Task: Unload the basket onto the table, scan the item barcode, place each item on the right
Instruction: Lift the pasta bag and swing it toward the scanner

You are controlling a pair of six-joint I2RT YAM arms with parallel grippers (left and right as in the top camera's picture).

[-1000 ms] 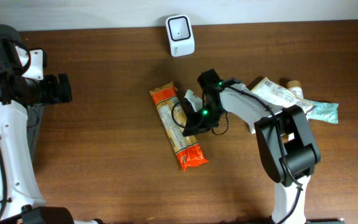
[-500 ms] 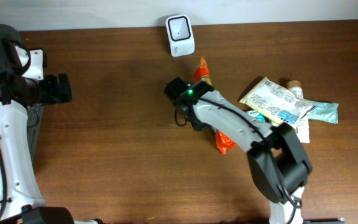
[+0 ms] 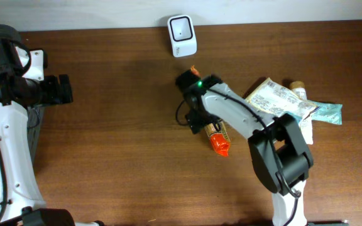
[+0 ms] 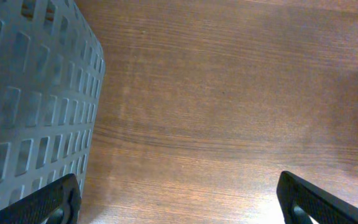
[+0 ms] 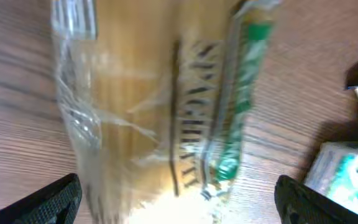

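The item is a long clear pasta packet with orange ends (image 3: 219,143); it lies slanted on the brown table, mostly hidden under my right arm. In the right wrist view the packet (image 5: 166,106) is blurred, with dark lettering and a green stripe. My right gripper (image 3: 197,119) (image 5: 178,202) is open above it, a finger far out on each side and neither touching it. The white barcode scanner (image 3: 182,36) stands at the table's back edge. My left gripper (image 3: 63,89) (image 4: 179,202) is open over bare wood at the far left.
A pile of packets (image 3: 280,100) and a teal pouch (image 3: 329,113) lie at the right; one of these packets (image 5: 353,174) shows in the right wrist view. A grey slotted basket (image 4: 30,93) stands beside my left gripper.
My right gripper, shut on the packet and swinging it up toward the scanner, has opened. The packet now sits lower, under the arm. The left arm has not moved.
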